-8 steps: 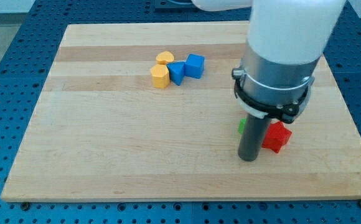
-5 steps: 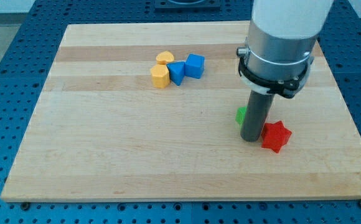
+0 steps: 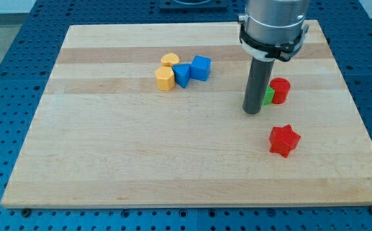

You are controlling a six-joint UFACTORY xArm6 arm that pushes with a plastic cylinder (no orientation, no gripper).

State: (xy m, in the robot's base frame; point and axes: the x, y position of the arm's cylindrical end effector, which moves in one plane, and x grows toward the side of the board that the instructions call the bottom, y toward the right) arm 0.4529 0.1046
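Note:
My tip (image 3: pixel 253 111) rests on the wooden board (image 3: pixel 109 154) right of centre, touching or almost touching a small green block (image 3: pixel 269 97) that the rod partly hides. A red cylinder (image 3: pixel 279 90) stands just right of the green block, against it. A red star block (image 3: pixel 283 140) lies apart, below and to the right of the tip. Above and to the left of the tip sits a cluster: two yellow blocks (image 3: pixel 165 78) (image 3: pixel 169 60) and two blue blocks (image 3: pixel 182 75) (image 3: pixel 201 67), touching one another.
The board lies on a blue perforated table (image 3: pixel 6 77). The arm's grey and white body (image 3: pixel 272 22) hangs over the board's top right part.
The tip has slid toward the view's top, away from the red star. The green block moved up with it and the red cylinder has come into sight.

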